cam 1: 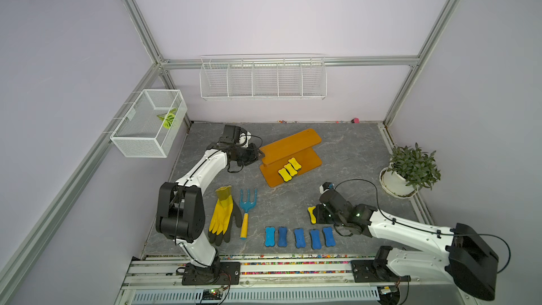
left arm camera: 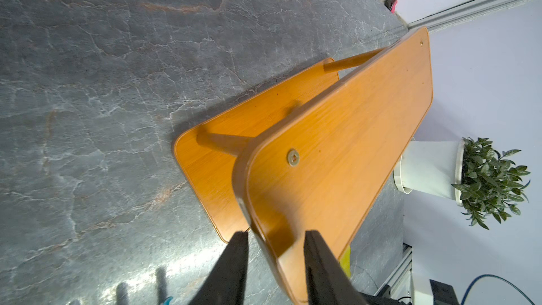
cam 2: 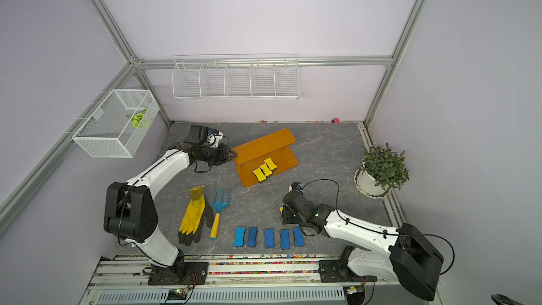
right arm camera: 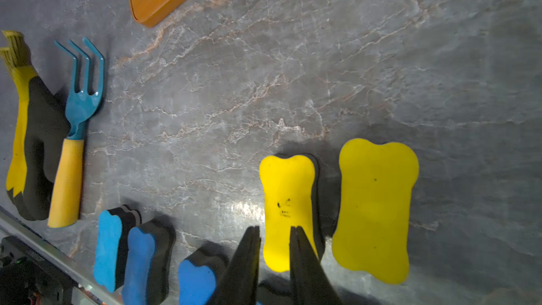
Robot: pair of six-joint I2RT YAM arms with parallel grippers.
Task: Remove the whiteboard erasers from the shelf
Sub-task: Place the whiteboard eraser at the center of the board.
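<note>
1. Your left gripper (left arm camera: 275,233) is at the end of the shelf (cam 1: 289,142), jaws parted around its upper board (to steady it, I'd judge).
2. Three yellow erasers (cam 1: 289,169) sit side by side on the lower board, with their long axes across it.
3. Five blue erasers (cam 1: 299,237) line the tabletop (cam 1: 352,148).
4. Your right gripper (right arm camera: 274,230), jaws slightly parted and empty, hovers over one of two yellow erasers (right arm camera: 289,195) lying flat. The shelf trio lies ahead of this free arm, slightly to its left.
</note>
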